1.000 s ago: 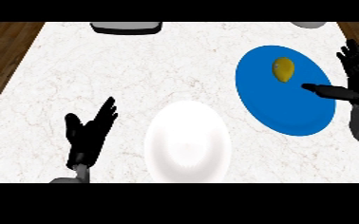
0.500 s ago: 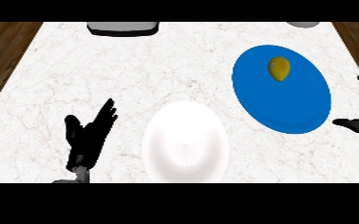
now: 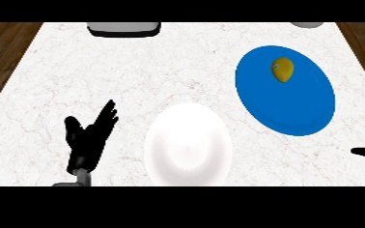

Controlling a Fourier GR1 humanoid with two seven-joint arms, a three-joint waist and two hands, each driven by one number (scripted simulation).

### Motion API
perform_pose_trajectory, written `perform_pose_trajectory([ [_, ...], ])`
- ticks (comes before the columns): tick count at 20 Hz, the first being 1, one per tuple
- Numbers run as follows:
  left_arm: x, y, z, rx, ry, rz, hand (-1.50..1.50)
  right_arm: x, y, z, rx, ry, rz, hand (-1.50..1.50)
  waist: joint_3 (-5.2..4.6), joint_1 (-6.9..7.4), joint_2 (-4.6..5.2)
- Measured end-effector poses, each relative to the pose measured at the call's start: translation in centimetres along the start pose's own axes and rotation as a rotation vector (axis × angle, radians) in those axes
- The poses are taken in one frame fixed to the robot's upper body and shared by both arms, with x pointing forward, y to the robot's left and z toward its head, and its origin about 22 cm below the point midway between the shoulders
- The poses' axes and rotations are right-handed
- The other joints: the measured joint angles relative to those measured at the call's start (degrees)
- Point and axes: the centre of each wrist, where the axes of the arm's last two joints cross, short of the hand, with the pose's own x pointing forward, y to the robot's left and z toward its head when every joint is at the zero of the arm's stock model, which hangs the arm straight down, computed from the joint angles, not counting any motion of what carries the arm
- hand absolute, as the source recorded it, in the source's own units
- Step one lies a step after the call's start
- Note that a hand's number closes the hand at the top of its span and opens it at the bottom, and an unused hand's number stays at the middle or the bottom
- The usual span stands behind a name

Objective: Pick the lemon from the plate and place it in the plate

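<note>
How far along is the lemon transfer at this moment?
The yellow lemon lies on the round blue plate; the round white plate holds nothing. Neither hand holds it: the left hand rests open, and only a sliver of the right hand shows. Pick and placement are done.

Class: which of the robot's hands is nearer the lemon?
Right. Only a tip of the right hand shows, below the lemon; the left hand rests far across the white plate.
</note>
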Motion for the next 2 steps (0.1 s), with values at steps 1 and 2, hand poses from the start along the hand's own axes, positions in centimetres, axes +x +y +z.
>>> perform_pose_trajectory([
  [1, -0.07, 0.10, 0.08, 0.000, 0.001, 0.001, 0.00, -0.25, -0.07, 0.60, 0.000, 0.004, 0.003, -1.50, -0.01, -0.07, -0.03],
  [2, 0.17, 0.20, 0.11, 0.000, 0.002, 0.000, 0.00, -0.38, -0.21, 1.01, -0.005, 0.005, 0.006, -1.50, 0.00, -0.08, -0.04],
])
